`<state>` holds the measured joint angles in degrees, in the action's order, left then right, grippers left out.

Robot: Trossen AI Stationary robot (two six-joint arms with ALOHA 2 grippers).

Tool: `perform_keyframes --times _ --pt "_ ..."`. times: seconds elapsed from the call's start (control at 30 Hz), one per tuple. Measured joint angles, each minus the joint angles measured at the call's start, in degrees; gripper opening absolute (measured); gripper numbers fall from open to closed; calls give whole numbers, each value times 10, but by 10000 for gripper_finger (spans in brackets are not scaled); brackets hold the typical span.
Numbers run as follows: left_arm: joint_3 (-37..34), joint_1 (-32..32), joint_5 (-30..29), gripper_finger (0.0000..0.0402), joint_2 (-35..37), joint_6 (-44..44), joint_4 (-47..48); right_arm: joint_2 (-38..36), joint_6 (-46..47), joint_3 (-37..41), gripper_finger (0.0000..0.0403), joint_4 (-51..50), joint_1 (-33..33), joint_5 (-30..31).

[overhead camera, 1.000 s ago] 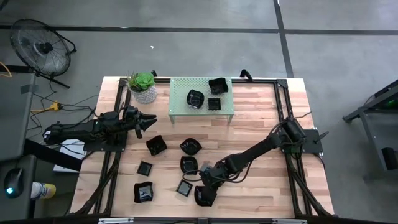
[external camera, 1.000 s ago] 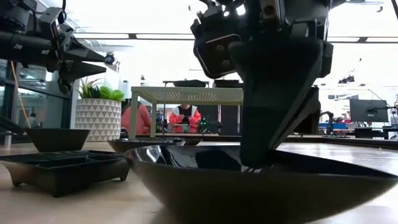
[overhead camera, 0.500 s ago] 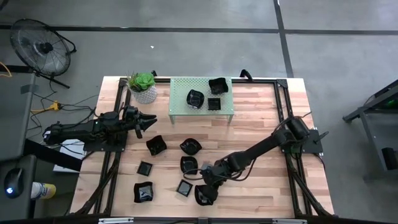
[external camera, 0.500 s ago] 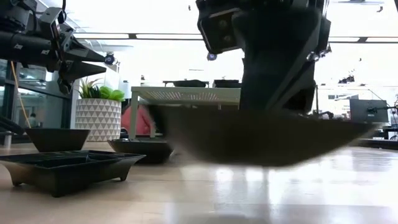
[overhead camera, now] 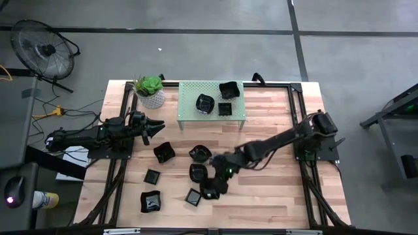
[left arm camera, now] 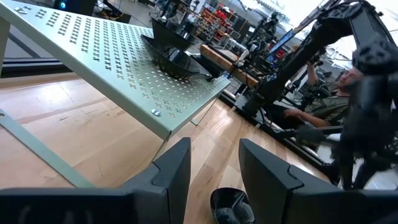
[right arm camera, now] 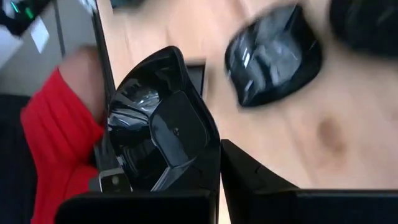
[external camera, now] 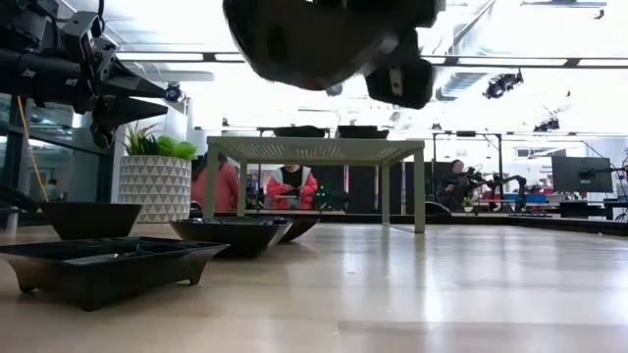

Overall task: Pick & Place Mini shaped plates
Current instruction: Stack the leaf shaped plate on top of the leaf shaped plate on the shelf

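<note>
My right gripper (overhead camera: 217,183) is shut on one mini shaped plate (overhead camera: 211,190), a glossy black dish held high over the table's near middle; the low view shows that plate (external camera: 312,39) well above the wood. Several more black plates lie flat on their bases on the table, among them one (overhead camera: 163,152), another (overhead camera: 200,154) and a third (overhead camera: 151,201). Three plates rest on the green shelf (overhead camera: 189,112). My left gripper (overhead camera: 157,125) waits open and level at the table's left side, holding nothing. My right gripper pinches the held plate by its rim (right arm camera: 203,109), one finger (right arm camera: 179,134) inside the dish and the other outside. The fingers come slanting down from the table's right. The plate is lifted clear of the table and tilted.
A white-potted green plant (overhead camera: 151,91) stands at the far left, beside the green perforated shelf. A fan (overhead camera: 40,49) stands on the floor beyond the table. People sit in the room behind (external camera: 290,184). Bare wood lies at the near right (overhead camera: 274,196).
My right gripper has risen and drawn back toward the table's far edge, staying shut on the plate. The plate, whose base was on the wood near the front edge, now hangs lifted clear and more tilted.
</note>
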<state>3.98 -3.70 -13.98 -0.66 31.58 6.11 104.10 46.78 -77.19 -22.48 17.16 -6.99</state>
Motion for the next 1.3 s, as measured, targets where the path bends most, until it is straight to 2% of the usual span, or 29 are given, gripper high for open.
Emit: perform_keyframes --times 0.53,0.83,1.07,1.3 --pt "0 0 0 134 0 0 0 -147 -85 0 0 -21 -172 10" --pt "0 0 0 134 0 0 0 -154 -81 0 0 -22 -298 -80" --pt "0 0 0 133 0 0 0 -150 -68 -3 0 -28 -377 -125" --pt "0 0 0 133 0 0 0 -96 -96 -106 0 -113 -416 -128"
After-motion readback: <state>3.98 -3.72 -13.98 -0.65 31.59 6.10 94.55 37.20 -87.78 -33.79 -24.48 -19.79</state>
